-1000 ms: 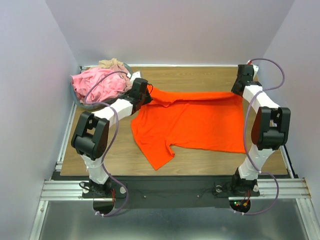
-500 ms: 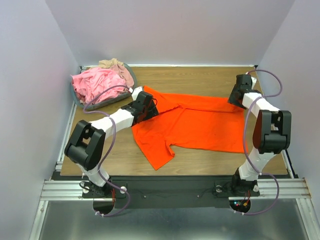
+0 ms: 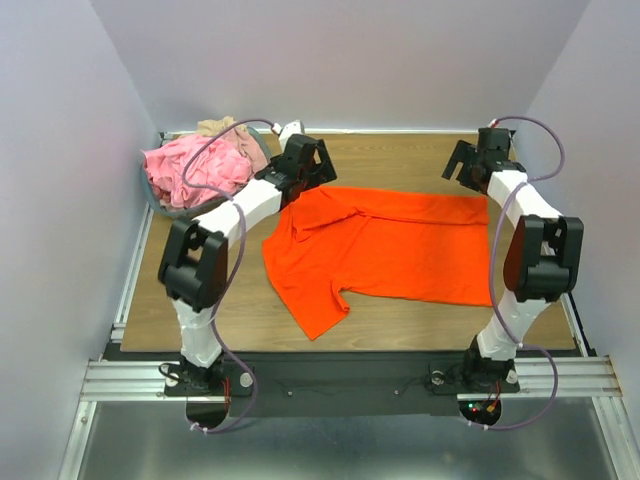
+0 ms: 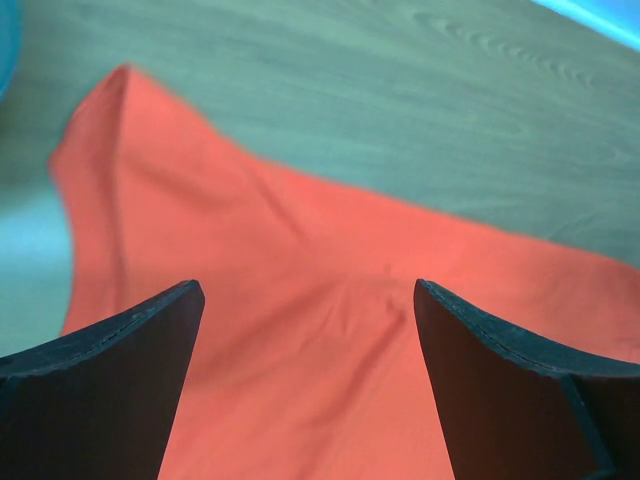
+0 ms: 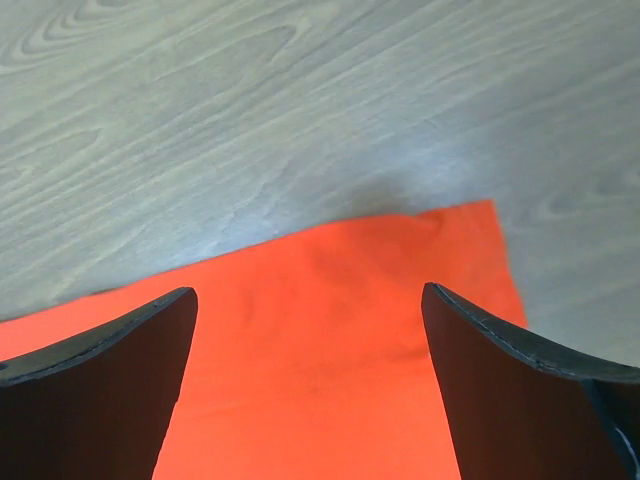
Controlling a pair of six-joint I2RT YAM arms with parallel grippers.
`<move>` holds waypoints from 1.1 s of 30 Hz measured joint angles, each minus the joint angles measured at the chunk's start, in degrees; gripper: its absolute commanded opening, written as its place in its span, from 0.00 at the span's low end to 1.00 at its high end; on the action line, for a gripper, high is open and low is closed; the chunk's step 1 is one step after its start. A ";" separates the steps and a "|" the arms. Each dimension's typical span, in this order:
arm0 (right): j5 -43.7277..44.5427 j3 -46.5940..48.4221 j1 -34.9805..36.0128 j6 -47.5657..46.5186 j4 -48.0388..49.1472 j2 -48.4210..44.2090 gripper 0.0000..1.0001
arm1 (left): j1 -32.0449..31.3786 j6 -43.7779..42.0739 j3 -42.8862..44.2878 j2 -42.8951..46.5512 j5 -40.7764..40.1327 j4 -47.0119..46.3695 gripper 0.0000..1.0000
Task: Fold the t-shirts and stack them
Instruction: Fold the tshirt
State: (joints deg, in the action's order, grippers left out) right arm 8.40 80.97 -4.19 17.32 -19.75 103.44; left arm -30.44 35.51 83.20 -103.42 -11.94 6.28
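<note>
- Since the grey basket (image 3: 152, 200) at ten o'clock holds crumpled pink t-shirts (image 3: 190, 165) and a beige t-shirt (image 3: 222, 128), most of the task looks undone, and nothing is stacked.
- The left gripper (image 4: 305, 290) hovers at eleven o'clock, jaws spread and empty.
- The orange-red t-shirt (image 3: 390, 245) lies mid-table, apparently only part-folded along its far edge.
- The right gripper (image 5: 310, 295) hovers at one o'clock, jaws apart, holding nothing.

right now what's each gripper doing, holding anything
Left gripper: open, holding nothing, above the orange t-shirt.
Right gripper: open, holding nothing, above a corner of the same shirt.
</note>
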 measured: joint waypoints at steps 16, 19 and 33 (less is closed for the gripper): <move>-0.17 11.08 0.00 0.26 -0.87 19.82 1.00 | 8.13 -8.09 17.25 -25.53 4.81 0.74 0.98; -0.17 14.32 0.00 0.42 -0.72 21.99 1.00 | 9.05 -8.20 21.57 -29.11 5.77 1.36 0.98; 0.22 17.68 -0.04 -1.18 -0.83 24.33 1.00 | 10.01 -9.55 30.51 -34.53 6.91 4.42 0.98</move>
State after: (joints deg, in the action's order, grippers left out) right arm 8.62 98.65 -4.23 16.14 -20.58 127.76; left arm -20.43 25.96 113.71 -137.95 -5.04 10.70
